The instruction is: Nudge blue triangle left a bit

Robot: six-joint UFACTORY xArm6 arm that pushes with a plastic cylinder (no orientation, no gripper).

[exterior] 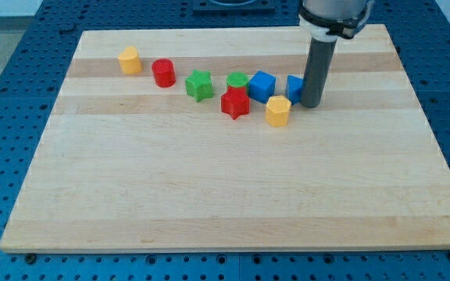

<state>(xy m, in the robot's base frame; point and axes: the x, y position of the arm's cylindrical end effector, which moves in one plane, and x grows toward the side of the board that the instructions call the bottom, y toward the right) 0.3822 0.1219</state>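
Two yellow blocks (278,111), two blue (262,85)

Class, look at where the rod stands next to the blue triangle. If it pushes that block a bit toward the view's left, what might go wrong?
1. My tip stands at the right edge of the blue triangle, which it partly hides. The blue cube sits close on its left, so even a short push may shove the cube as well.
2. The yellow block lies just below-left of the tip and could be clipped if the path drifts down.
3. An off-centre contact may turn the triangle rather than slide it.
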